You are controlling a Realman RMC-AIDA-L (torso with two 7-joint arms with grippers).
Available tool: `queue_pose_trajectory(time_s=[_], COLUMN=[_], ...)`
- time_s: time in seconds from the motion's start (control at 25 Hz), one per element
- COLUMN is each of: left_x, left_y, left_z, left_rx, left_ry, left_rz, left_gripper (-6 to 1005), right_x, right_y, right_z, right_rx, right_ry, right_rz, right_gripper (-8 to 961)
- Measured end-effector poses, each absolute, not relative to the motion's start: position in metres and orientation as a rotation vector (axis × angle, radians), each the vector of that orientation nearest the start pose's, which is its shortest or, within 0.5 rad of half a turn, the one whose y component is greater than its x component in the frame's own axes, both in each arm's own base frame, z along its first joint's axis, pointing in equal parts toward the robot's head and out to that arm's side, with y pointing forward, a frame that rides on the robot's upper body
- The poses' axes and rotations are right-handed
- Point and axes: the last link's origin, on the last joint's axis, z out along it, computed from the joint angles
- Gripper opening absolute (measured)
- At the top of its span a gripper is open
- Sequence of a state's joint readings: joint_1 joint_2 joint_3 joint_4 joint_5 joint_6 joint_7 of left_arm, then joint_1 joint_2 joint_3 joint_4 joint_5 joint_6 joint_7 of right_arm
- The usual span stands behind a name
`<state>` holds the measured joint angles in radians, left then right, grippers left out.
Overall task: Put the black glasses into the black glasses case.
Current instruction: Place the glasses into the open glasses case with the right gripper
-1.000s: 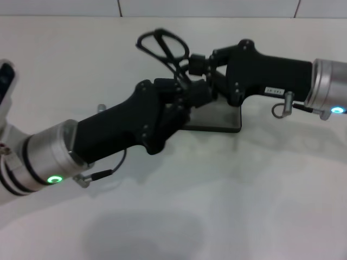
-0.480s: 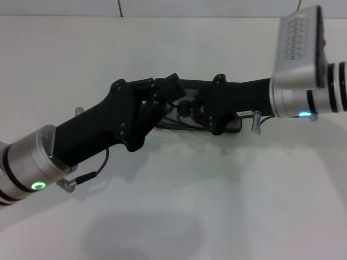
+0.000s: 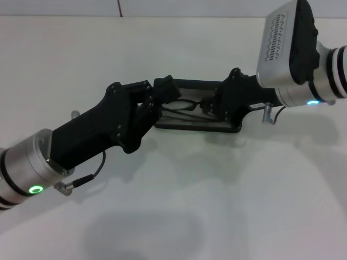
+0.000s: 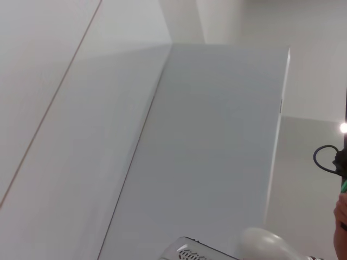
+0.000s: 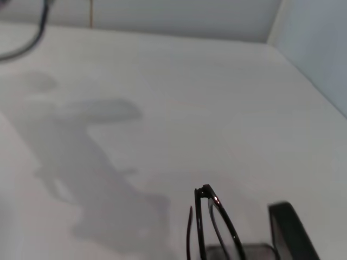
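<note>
The black glasses case (image 3: 227, 129) lies open on the white table, mid-scene in the head view. The black glasses (image 3: 182, 106) are held just above it, between my two grippers. My right gripper (image 3: 210, 105) reaches in from the right and appears shut on the glasses. The right wrist view shows the thin folded frame (image 5: 209, 227) standing on edge close by. My left gripper (image 3: 161, 96) reaches in from the left, at the case's left end, well above the glasses. The left wrist view shows neither the glasses nor the case.
The white table (image 3: 179, 206) spreads around the case, with a tiled wall edge at the back (image 3: 119, 8). The left wrist view shows pale panels (image 4: 206, 135), a bit of the right arm (image 4: 190, 252), and a person's hand and a black loop at the right edge.
The glasses were held up above the case a second ago; the right gripper is still bringing them down towards it. The right wrist has turned; the left arm has shifted leftward.
</note>
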<state>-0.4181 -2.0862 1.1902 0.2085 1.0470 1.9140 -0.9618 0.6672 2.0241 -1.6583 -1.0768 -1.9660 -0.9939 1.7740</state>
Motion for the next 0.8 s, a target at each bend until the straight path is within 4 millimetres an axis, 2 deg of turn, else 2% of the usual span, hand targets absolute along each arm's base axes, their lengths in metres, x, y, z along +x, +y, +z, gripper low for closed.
queue_pose_trajectory(time_s=[0.36, 0.8], left_x=[-0.229, -0.229], left_y=[0.254, 0.254], left_z=[-0.021, -0.022], left_rx=[-2.364, -2.361], left_ry=[-0.459, -0.464], left_rz=[-1.686, -1.688], left_gripper=[46, 47], right_x=[0.124, 0.127], right_y=[0.390, 0.391], right_z=[-0.067, -0.089], right_rx=[-2.783, -2.732], right_ry=[-0.130, -0.213], right_rz=[-0.009, -0.072], right_gripper=[111, 116])
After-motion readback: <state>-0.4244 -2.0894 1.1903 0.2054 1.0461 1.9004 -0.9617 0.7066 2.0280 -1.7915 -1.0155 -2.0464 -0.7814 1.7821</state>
